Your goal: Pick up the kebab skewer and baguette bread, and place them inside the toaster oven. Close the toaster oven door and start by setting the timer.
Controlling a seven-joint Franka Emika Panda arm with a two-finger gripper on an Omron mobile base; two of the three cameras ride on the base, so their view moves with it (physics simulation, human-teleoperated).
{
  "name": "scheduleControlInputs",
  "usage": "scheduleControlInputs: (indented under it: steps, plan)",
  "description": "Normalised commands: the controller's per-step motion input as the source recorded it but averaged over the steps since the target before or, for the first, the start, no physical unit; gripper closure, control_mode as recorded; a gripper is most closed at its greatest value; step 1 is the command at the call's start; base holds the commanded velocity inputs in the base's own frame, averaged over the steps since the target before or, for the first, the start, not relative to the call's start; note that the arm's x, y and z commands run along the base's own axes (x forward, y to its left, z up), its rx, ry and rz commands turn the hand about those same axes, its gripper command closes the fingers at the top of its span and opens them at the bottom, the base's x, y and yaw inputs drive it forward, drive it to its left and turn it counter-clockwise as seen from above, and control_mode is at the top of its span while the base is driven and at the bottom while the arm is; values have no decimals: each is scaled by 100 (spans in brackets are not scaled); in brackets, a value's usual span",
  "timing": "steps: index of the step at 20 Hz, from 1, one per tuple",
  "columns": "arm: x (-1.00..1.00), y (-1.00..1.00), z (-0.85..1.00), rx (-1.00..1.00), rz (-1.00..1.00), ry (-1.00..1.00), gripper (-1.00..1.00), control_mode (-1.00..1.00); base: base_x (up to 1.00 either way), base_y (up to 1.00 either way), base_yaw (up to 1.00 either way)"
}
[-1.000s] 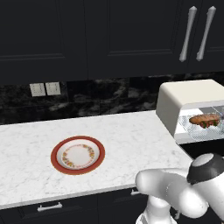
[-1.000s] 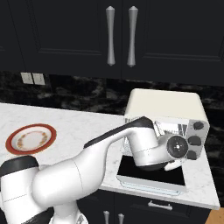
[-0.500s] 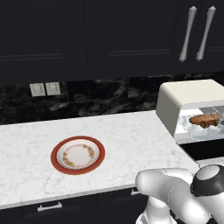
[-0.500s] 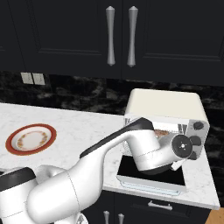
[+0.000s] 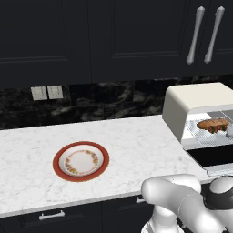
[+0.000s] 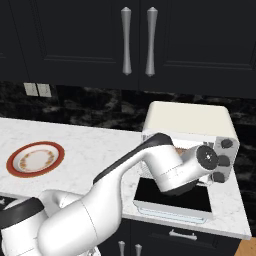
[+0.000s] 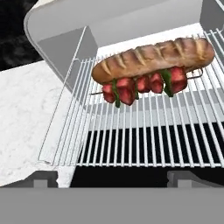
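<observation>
The cream-white toaster oven stands at the counter's right end. Its door hangs open, lying flat in front. On the wire rack the golden baguette bread lies across the back. The kebab skewer, with red and green chunks, lies right against the loaf's front side. My gripper is open just outside the oven mouth, above the lowered door, with nothing between its fingertips. My wrist covers the opening in the right base view.
A red-rimmed plate sits bare on the white marble counter left of the oven. Three dark knobs run down the oven's right front. Black cabinets with silver handles hang above.
My arm has shifted slightly right and lower in front of the oven. The bread and skewer have stayed on the rack, and the jaws have stayed wide.
</observation>
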Motion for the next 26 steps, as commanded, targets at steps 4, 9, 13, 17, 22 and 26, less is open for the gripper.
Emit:
scheduleControlInputs:
  steps: [4, 9, 13, 17, 22, 26]
  plan:
    - [12, 4, -37, -35, 14, -12, -100, -100, 0, 0, 0]
    - [17, 12, -12, -14, -2, -9, -100, -100, 0, 0, 0]
    - [14, 16, 0, 0, -18, -2, -100, -100, 0, 0, 0]
    - [0, -5, -3, 5, -7, -2, -100, -100, 0, 0, 0]
    - [5, -6, -8, 1, 1, -4, -100, -100, 0, 0, 0]
    - [4, -11, -10, 0, 2, 0, -100, -100, 0, 0, 0]
